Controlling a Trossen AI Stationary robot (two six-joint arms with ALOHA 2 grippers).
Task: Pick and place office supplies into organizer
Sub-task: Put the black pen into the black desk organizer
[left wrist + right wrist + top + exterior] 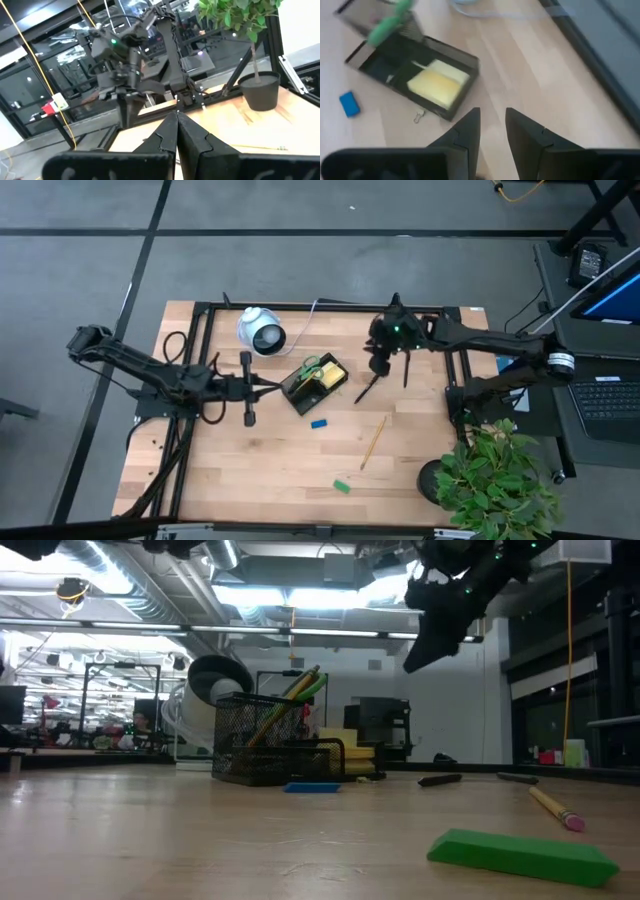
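Observation:
The black mesh organizer [300, 392] stands mid-table with a yellow sticky-note pad [436, 85], green-handled scissors [312, 366] and a pencil [290, 700] in it. On the bare wood lie a blue block [318, 423], a pencil [373, 442], a green block [343, 487] and a black pen [366, 389]. My right gripper [492, 115] hangs open above the table to the right of the organizer, near the pen, tilted down, with nothing between its fingers. My left gripper [176, 117] is shut and empty, level, just left of the organizer.
A white round device [260, 332] with a cable sits behind the organizer. A second thin dark stick [405, 370] lies right of the pen. A potted plant [495, 480] stands at the near right corner. Black frame rails [300, 306] run along the far edge.

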